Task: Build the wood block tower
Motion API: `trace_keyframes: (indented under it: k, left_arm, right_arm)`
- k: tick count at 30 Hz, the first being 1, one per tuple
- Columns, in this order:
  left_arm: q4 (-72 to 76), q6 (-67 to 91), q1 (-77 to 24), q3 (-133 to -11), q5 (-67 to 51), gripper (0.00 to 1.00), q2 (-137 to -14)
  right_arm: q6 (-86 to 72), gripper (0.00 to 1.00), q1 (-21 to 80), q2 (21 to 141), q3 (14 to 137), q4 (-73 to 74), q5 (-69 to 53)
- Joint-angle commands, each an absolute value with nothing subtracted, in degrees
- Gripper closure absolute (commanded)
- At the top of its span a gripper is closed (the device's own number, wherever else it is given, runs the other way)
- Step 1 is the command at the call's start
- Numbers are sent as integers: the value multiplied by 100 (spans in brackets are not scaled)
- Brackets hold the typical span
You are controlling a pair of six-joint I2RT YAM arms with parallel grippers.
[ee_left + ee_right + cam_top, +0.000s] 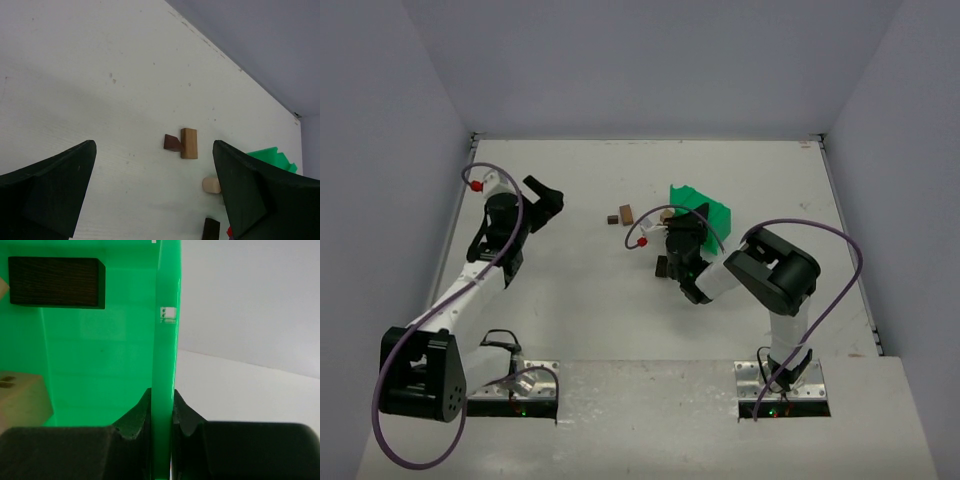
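No stacked tower shows; the wooden blocks lie loose. A dark brown wedge (172, 143) touches a tan rectangular block (189, 143) on the table; both also show in the top view, the wedge (612, 219) and the tan block (626, 214). A tan short cylinder (211, 184) and a dark block (211, 229) lie nearer the bin. My left gripper (154, 146) is open and empty, well left of the blocks (545, 200). My right gripper (162, 415) is shut on the wall of the tilted green bin (165, 330), which holds a dark block (55, 282) and a tan block (20, 395).
The green bin (705, 215) sits right of the table's centre, tipped toward the loose blocks. Grey walls enclose the white table (580, 300) on three sides. The right arm's purple cable (840, 290) loops over the right side.
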State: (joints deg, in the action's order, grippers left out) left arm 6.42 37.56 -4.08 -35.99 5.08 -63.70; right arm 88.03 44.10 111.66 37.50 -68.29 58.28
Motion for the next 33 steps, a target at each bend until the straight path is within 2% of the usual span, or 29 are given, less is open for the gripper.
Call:
trace_keyframes:
  k: [1, 4, 7, 15, 23, 33]
  left_arm:
    - [1690, 3823, -369, -3582, -29, 0, -7080]
    - [1281, 3642, -374, -4232, -456, 0, -7937]
    - [1286, 3650, -381, -4336, -705, 0, -8223]
    - [1310, 3630, -413, -4228, -729, 0, -8236]
    - [1160, 3596, -431, -4160, -643, 0, -8045]
    - [1063, 3560, -431, -4113, -580, 0, -7859]
  right_arm:
    - [8199, 100, 4447, 11001, 3744, -7167, 6046]
    - [8205, 100, 4452, 11016, 3803, -7217, 6138]
    - [8593, 100, 4450, 10966, 3841, -7545, 6135]
    - [10136, 98, 4456, 11220, 4120, -8924, 6064]
    - [10887, 97, 4648, 11590, 4201, -9467, 5956]
    - [10973, 96, 4746, 11779, 4288, -9448, 5846]
